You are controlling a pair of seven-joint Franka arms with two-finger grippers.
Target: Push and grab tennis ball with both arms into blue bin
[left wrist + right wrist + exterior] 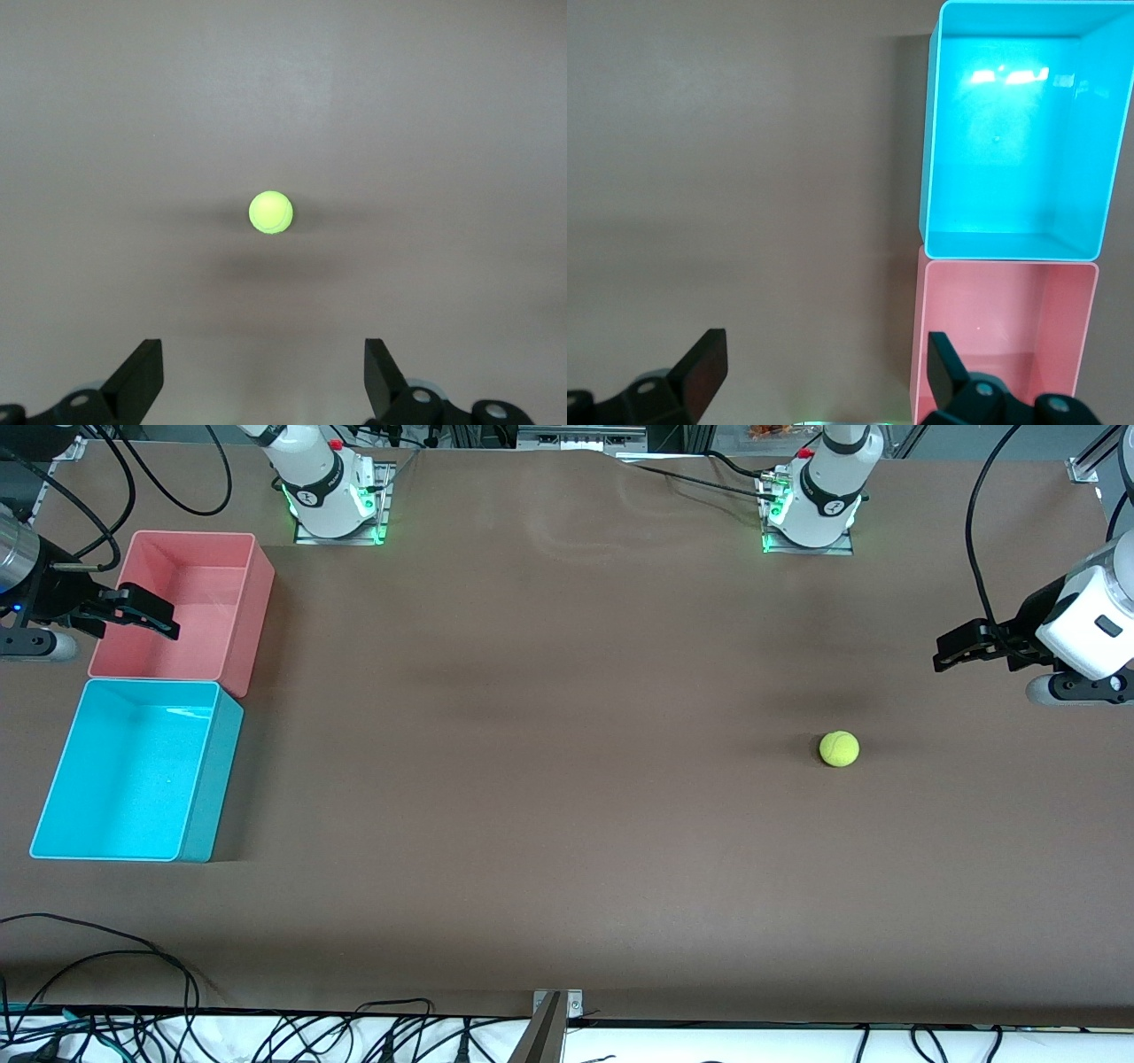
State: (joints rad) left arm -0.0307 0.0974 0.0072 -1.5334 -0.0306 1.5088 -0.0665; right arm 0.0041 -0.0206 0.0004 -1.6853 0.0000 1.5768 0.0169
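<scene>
Front view first, working from the lower edge upward: a tangle of cables runs along the bottom of the frame, then a wide stretch of brown tabletop. At lower left sits the blue bin, empty, its short end touching the pink bin just above it. The tennis ball rests alone on the tabletop at centre right, well apart from both bins.

Higher in the frame, the left gripper hangs at the right edge over bare tabletop, near the ball but not touching it. The right gripper hangs at the left edge over the pink bin. Both arm bases stand along the top.

Left wrist view shows what the front view does not: the left jaws stand wide apart, with the ball centred ahead of them. Right wrist view likewise shows the right jaws spread open, the blue bin in the upper right and the pink bin below it.

My worry is the long roll across the tabletop. A push struck off centre would likely send the ball curving away from the right arm, or a hard one might carry it to the table edge. With the bins touching, a careless drop could land it in the pink one.
</scene>
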